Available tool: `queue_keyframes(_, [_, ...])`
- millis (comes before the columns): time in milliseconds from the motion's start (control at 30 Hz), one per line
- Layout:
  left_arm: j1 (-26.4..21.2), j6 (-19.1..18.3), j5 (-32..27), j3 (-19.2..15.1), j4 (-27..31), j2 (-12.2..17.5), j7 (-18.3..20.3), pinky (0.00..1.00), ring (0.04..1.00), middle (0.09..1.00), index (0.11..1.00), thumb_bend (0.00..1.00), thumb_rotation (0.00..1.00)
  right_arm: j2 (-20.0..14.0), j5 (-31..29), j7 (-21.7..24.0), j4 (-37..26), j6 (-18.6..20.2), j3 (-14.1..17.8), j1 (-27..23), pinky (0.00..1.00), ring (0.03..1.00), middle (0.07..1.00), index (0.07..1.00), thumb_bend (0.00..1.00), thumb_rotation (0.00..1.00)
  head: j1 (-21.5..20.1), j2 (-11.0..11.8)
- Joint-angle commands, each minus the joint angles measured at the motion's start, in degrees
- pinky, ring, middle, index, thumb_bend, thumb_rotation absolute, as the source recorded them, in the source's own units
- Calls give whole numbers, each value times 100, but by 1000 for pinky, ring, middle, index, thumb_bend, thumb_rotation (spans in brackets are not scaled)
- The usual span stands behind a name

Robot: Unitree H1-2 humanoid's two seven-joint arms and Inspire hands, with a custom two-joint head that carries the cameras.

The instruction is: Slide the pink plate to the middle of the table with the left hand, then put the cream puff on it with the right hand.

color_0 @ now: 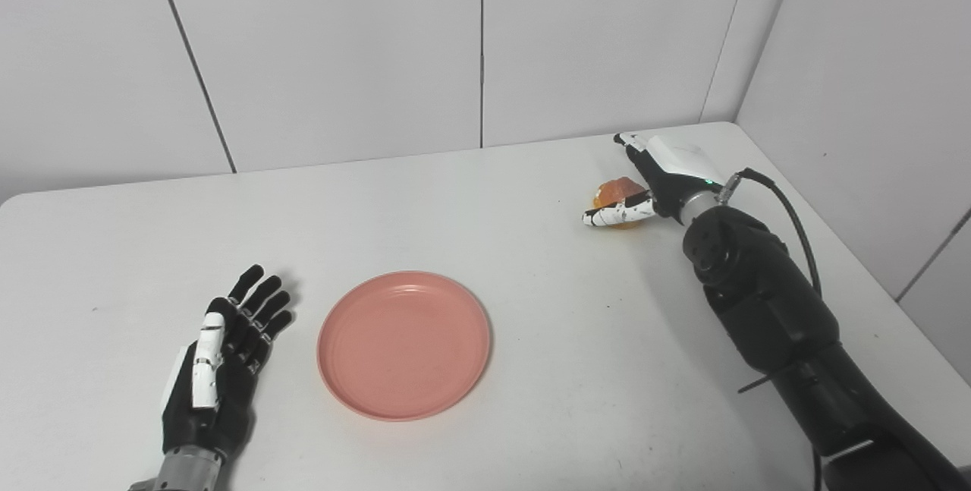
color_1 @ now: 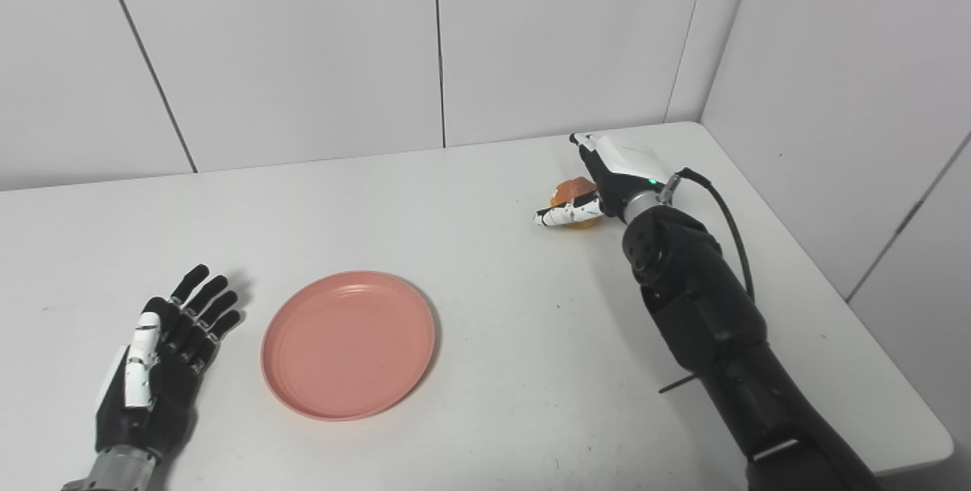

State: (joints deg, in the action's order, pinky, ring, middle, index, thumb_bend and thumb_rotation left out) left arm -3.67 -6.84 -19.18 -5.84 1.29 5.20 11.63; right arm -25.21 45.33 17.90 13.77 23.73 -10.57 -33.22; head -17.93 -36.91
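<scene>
The pink plate lies flat on the white table, left of the middle and near the front. My left hand rests just left of the plate, a small gap away, fingers stretched apart and holding nothing. At the far right sits the orange-brown cream puff. My right hand is against it, thumb in front and fingers behind, spread around it without a firm close. The puff still sits on the table.
White wall panels stand behind the table and along its right side. The table's right edge runs close to my right arm. Bare tabletop lies between the plate and the puff.
</scene>
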Motion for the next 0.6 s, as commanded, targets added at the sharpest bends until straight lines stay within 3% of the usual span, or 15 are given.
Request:
queue_keyframes(0, [54, -53, -49, -38, 43, 57, 2, 891, 883, 886, 868, 430, 1000, -100, -40, -157, -22, 25, 1, -381, 782, 925, 971, 953, 915, 488, -10, -11])
queue_keyframes(133, [60, -28, -79, -40, 19, 86, 26, 899, 889, 892, 872, 425, 1000, -86, -40, -201, 198, -3, -91, -488, 822, 934, 966, 954, 898, 492, -50, -27])
queue_keyframes(567, [58, -40, -65, -47, 4, 63, -15, 885, 877, 878, 861, 422, 1000, 6, -367, -562, 783, -96, -178, -636, 721, 880, 962, 948, 894, 438, 28, -65])
